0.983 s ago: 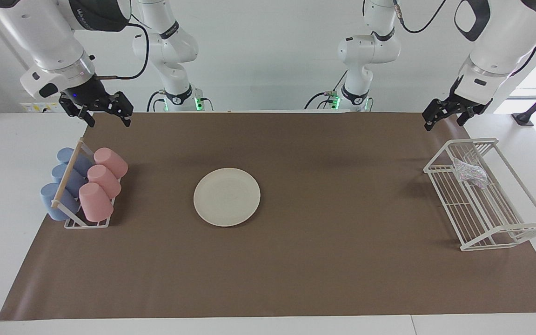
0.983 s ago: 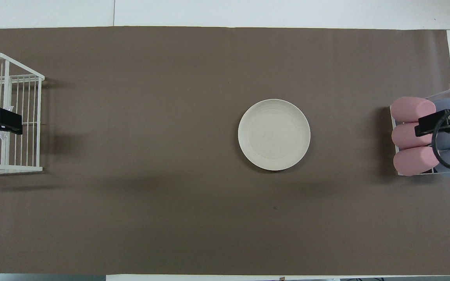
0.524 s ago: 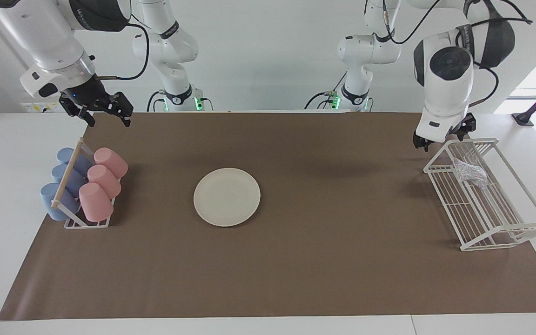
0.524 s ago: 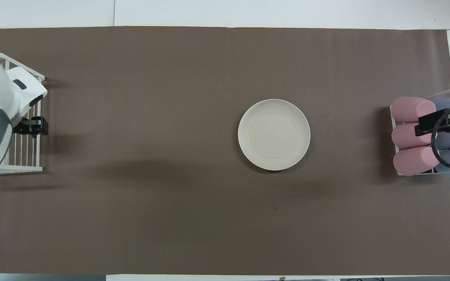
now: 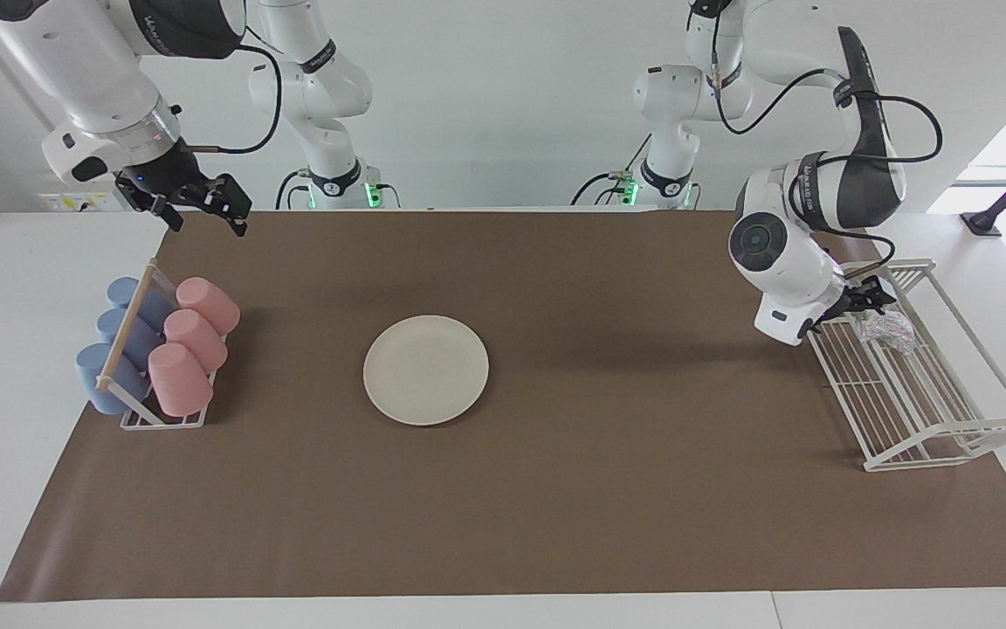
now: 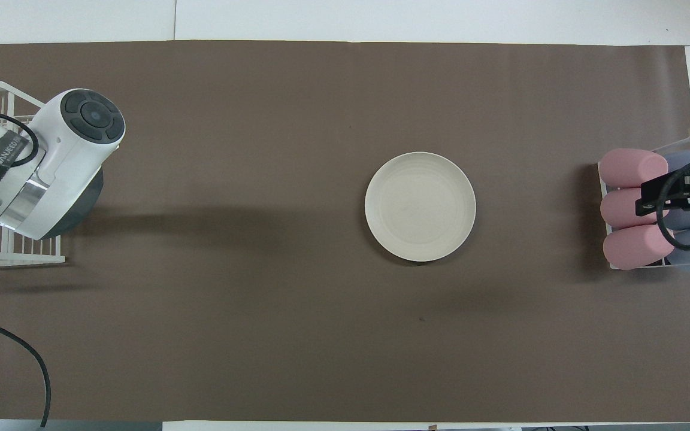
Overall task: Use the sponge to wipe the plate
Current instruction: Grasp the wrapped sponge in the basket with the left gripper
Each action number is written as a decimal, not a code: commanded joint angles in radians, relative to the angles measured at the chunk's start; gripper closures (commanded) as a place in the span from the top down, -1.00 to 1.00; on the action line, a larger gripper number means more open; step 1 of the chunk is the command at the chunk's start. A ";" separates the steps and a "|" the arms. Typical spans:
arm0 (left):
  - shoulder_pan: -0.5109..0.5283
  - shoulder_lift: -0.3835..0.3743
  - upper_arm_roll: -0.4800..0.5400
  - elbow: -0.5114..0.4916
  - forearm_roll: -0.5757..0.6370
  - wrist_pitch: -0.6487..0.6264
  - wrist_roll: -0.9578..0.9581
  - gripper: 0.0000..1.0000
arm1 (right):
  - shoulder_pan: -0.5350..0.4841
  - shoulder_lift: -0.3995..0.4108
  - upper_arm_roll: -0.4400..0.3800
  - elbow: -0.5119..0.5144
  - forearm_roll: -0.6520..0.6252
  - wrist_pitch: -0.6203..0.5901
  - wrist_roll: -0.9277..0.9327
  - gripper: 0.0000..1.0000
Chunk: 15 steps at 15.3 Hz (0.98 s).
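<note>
White wire rack [image 5: 948, 428] walls the sponge [image 5: 889, 327] — 6 cups [image 5: 180, 336] aside.

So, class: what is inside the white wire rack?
The sponge lies in the wire rack, the open left gripper beside it. From overhead, the arm covers it.

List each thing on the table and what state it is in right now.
plate: flat on the mat, bare.
sponge: lying in the wire rack, not held.
left gripper: open, reaching into the rack beside the sponge.
right gripper: open, waiting above the cup rack.
cups: lying in their rack.
</note>
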 commanded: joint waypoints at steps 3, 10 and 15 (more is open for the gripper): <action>0.014 0.021 0.002 0.008 0.060 0.023 -0.001 1.00 | 0.001 -0.008 0.009 0.007 0.015 -0.027 0.245 1.00; 0.015 0.019 0.007 0.008 0.060 -0.006 -0.010 -0.25 | 0.001 -0.011 0.018 0.007 0.154 -0.030 0.636 1.00; 0.017 0.013 0.010 0.017 0.060 -0.028 -0.010 -1.00 | 0.001 -0.011 0.030 0.009 0.220 -0.030 0.924 1.00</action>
